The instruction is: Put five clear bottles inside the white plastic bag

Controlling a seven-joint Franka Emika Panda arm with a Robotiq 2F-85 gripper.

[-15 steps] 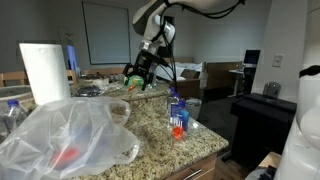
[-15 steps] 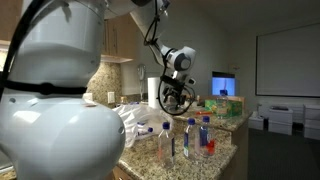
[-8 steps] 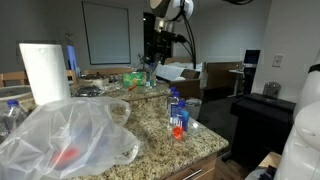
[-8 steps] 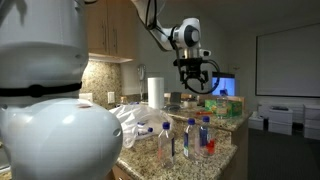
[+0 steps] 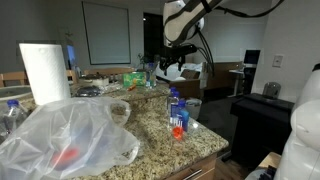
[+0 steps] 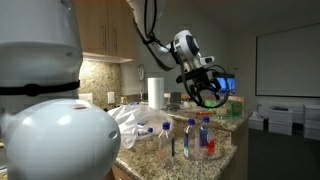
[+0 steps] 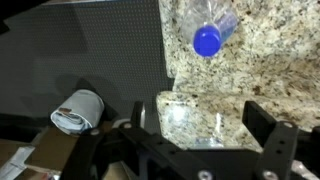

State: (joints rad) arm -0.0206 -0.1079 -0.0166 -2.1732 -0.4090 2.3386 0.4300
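Several clear bottles with blue caps [image 5: 178, 113] stand in a group near the corner of the granite counter; they also show in an exterior view [image 6: 190, 136]. The white plastic bag [image 5: 68, 138] lies crumpled and open on the counter, apart from them, and shows in an exterior view [image 6: 133, 117]. My gripper [image 5: 172, 64] hangs in the air above and behind the bottles, open and empty; it shows in an exterior view [image 6: 209, 92]. In the wrist view the open jaws [image 7: 200, 125] frame bare counter, with one blue-capped bottle [image 7: 207, 38] at the top.
A paper towel roll [image 5: 45, 72] stands behind the bag. Green items and clutter [image 5: 130, 78] sit at the counter's far side. The counter edge [image 7: 163, 80] drops to dark floor, where a white roll [image 7: 80, 110] lies.
The gripper has swung away from the far side of the counter, risen, and moved toward the bottle end. It stays open and empty. Bottles and bag have not moved.
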